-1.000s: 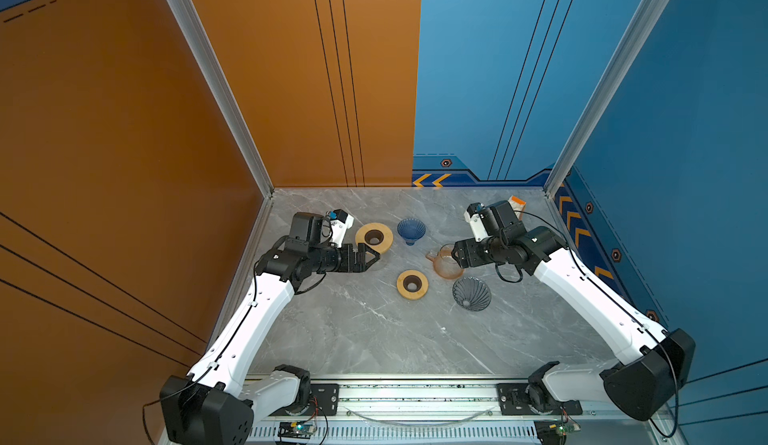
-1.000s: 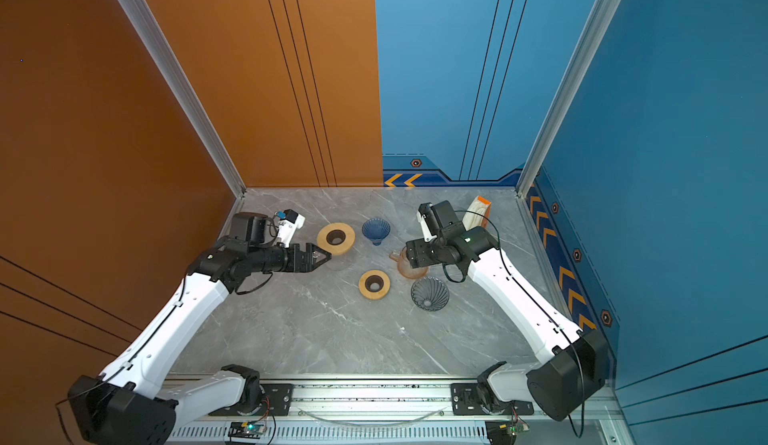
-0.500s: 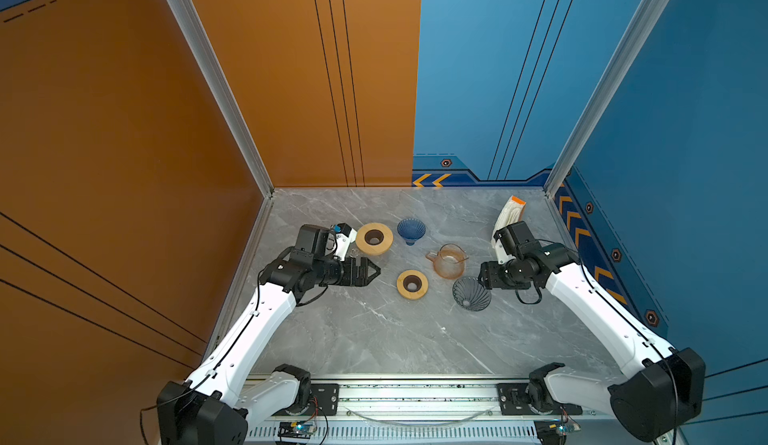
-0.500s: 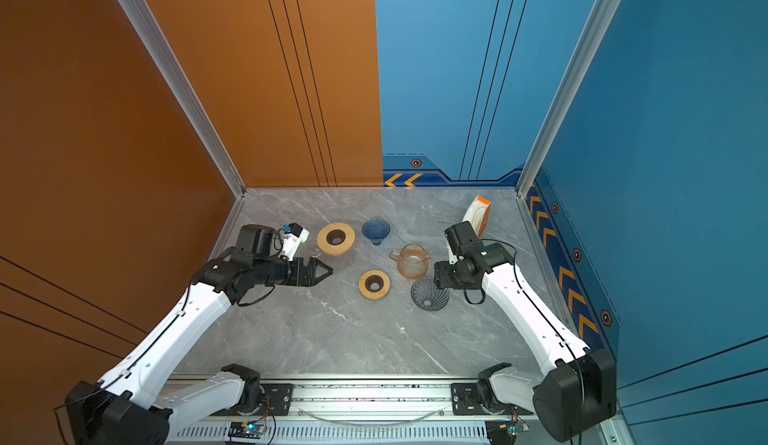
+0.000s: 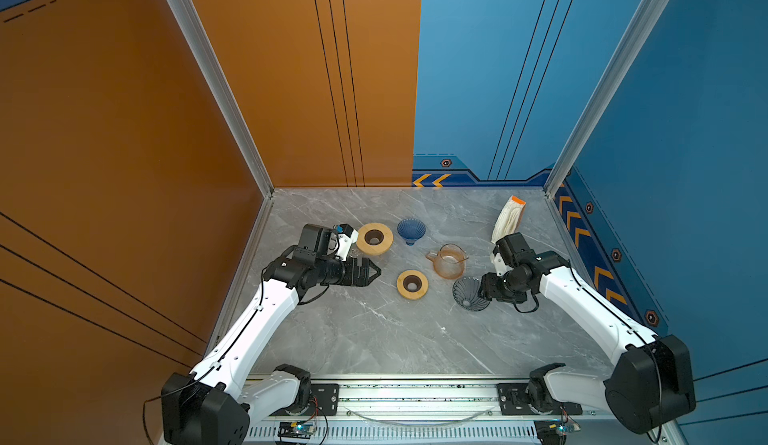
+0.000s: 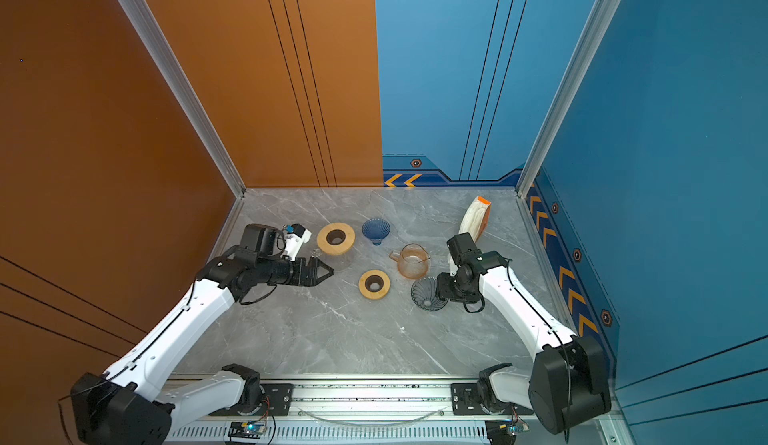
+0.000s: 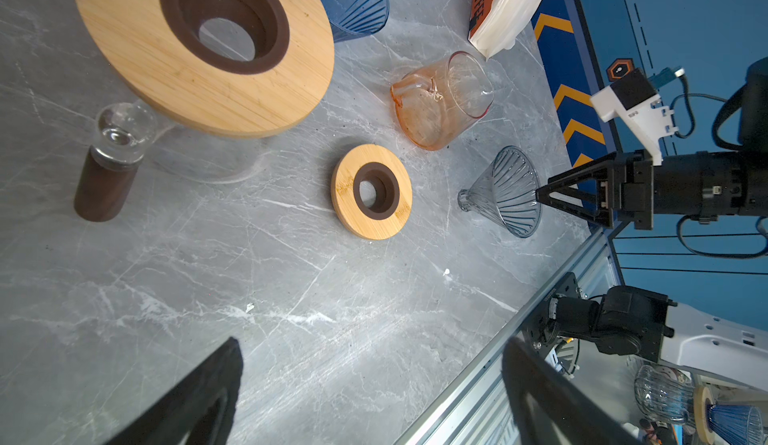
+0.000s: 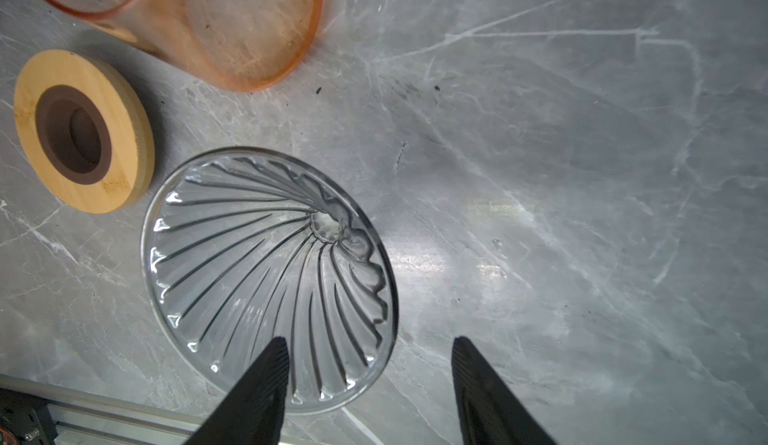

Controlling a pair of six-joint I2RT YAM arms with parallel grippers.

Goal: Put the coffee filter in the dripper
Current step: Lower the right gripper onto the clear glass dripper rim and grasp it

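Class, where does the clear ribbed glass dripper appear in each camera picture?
In a top view: clear ribbed glass dripper, right of centre.
In a top view: dripper, right of centre.
Left wrist view: dripper beside the small round bamboo ring.
Right wrist view: dripper, large, central.
Shared landmark: that ring, beside it in all four.

In a top view the right gripper [image 5: 481, 290] sits at the rim of the clear glass dripper [image 5: 465, 296] on the marble table [image 5: 374, 339], its dark jaws too small to tell whether they touch the glass. The coffee filter pack [image 5: 508, 219] stands near the back right corner, well apart. The left gripper [image 5: 377, 273] points toward the small wooden ring [image 5: 412, 284], which lies beside an amber pitcher [image 5: 449, 262].
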